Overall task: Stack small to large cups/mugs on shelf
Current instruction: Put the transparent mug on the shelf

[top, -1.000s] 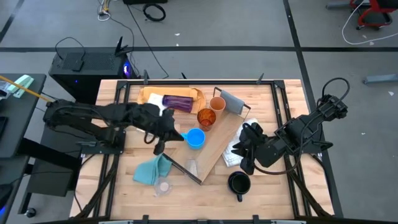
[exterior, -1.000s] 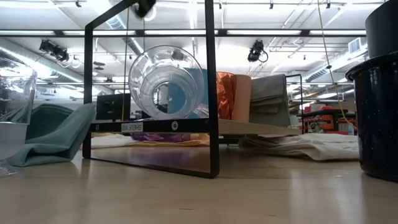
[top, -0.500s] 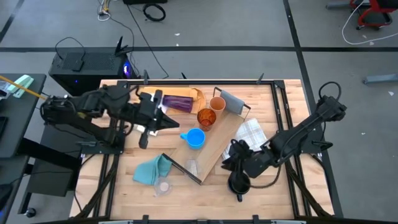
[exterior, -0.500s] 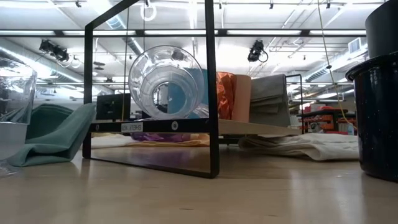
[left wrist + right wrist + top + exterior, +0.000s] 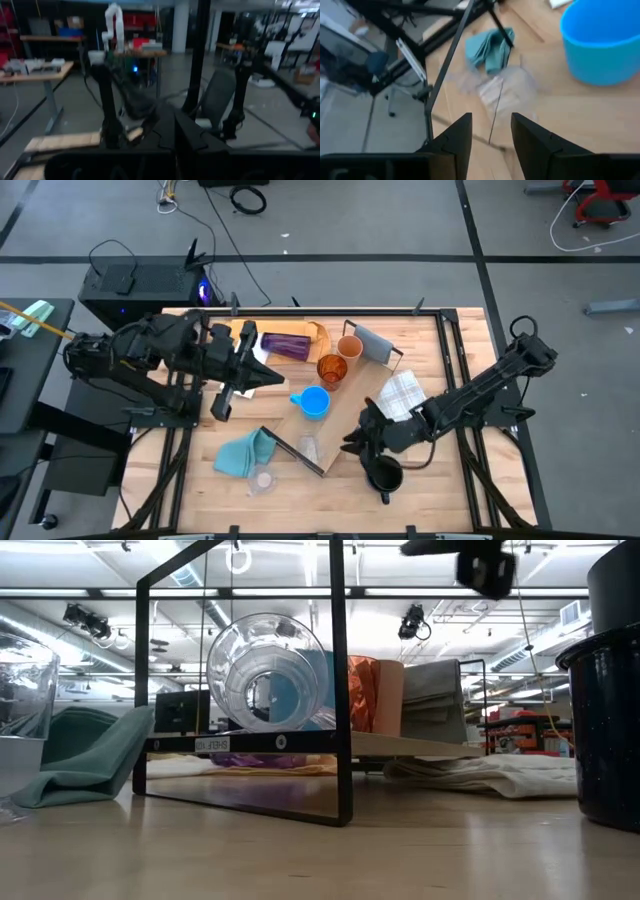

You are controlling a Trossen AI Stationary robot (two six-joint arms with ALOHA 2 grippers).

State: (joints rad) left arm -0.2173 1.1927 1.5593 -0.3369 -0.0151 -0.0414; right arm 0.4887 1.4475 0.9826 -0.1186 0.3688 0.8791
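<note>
I've swung my right hand point(image 5: 352, 442), fingers parted and empty, off the checked cloth point(image 5: 402, 393) toward the clear cup point(image 5: 309, 448) lying on the shelf point(image 5: 352, 402), while my left hand point(image 5: 222, 405), pressed together, has backed away.

1. You have a pale wood surface point(image 5: 440, 350), matt, with visible grain.
2. Your shelf point(image 5: 345, 415) is light wood with thin black metal frames point(image 5: 340, 690).
3. The clear cup point(image 5: 265, 670) looks glossy and see-through.
4. The teal cloth point(image 5: 243, 453) is soft and matt.
5. The dark mug point(image 5: 610, 720) shines like enamel.
</note>
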